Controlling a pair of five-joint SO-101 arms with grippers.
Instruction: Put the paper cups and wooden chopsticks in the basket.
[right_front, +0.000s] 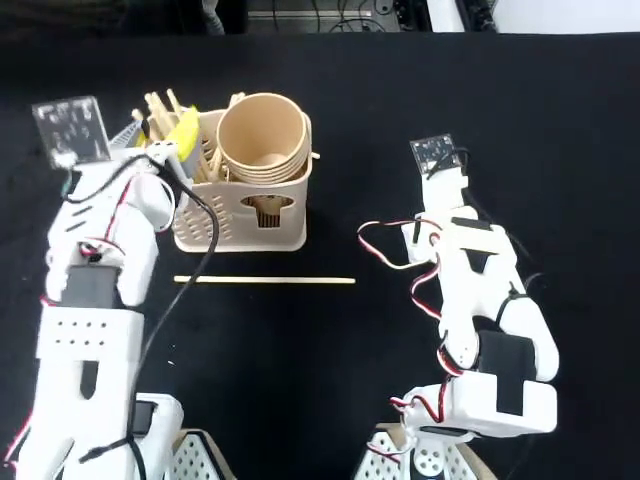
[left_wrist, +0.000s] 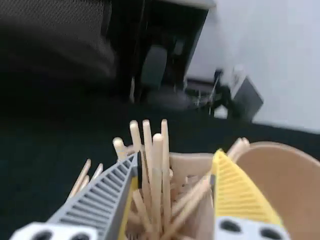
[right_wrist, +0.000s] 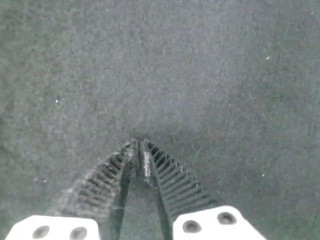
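Nearly done, by the look of it. Nearest, at the centre of the high view: one loose chopstick (right_front: 265, 280), lying flat and crosswise on the black table (right_front: 300, 380), just short of the basket (right_front: 225, 225) and not touching it. Judged one of several pieces left to gather, the others lying left of the basket.

Just beyond, up and left of centre: the basket, upright. A stack of paper cups (right_front: 262, 135) nested in the compartment toward the frame's right. A bundle of chopsticks (right_front: 160, 104) standing on end in the compartment toward the left.

Over that bundle, the left gripper (left_wrist: 176, 155), fingers apart, the grey one to one side of the sticks and the yellow one to the other, clamped on nothing that can be made out.

Across at the right of the frame, well apart from basket and loose chopstick alike: the right gripper (right_wrist: 139, 146), fingers pressed together, empty, pointed down at bare table.

Remaining, in all likelihood: lifting that last stick and dropping it in with the rest.
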